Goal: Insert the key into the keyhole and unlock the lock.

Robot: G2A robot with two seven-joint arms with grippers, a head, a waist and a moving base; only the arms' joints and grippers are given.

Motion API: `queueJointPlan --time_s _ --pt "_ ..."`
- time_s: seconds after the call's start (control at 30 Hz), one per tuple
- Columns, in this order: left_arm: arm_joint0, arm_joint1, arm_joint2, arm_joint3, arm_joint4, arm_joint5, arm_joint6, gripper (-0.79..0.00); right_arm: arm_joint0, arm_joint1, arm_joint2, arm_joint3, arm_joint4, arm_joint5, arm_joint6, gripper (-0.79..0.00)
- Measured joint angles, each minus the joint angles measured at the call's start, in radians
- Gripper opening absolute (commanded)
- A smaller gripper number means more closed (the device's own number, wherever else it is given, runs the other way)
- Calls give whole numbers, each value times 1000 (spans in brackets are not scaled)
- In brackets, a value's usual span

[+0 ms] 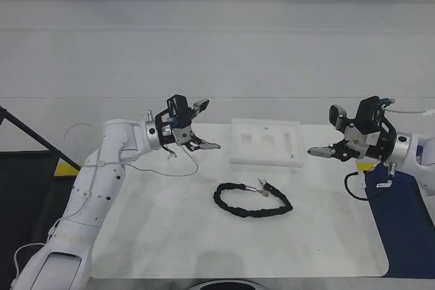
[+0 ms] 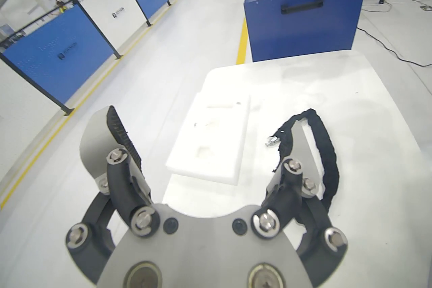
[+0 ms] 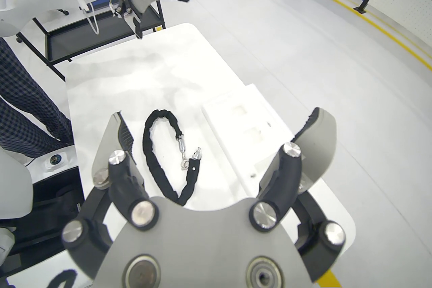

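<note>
A black fabric-covered chain lock [image 1: 250, 200] lies curled in the middle of the white table [image 1: 159, 232]; its two metal ends [image 3: 182, 145] sit close together. A key cannot be made out for certain; small dark specks lie on the white foam tray [image 1: 267, 142] behind the chain. My left gripper [image 1: 205, 125] hovers open over the table's far left part, holding nothing. My right gripper [image 1: 328, 133] hovers open at the far right, also holding nothing. In the left wrist view the chain [image 2: 329, 147] lies beyond my left gripper [image 2: 206, 130]; in the right wrist view the chain [image 3: 158, 130] lies beyond my right gripper [image 3: 217, 129].
The foam tray [image 3: 243, 130] has shallow recesses and sits at the table's far edge. A blue cabinet [image 2: 303, 9] stands off the right end. A black cart [image 3: 101, 32] and a person's checked trouser leg [image 3: 27, 107] are off the left end.
</note>
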Motion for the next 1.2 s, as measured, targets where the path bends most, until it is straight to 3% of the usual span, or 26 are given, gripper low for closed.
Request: queueJointPlan --time_s 0.17,0.5,1.2 --pt "-26 58 -14 -20 -21 0 4 0 122 -17 -75 124 23 -47 11 0" --pt "-145 162 63 69 -74 0 87 0 249 -33 -124 301 35 -98 -6 0" --pt "-146 164 65 70 -71 0 94 0 249 -33 -124 301 36 -98 -5 -1"
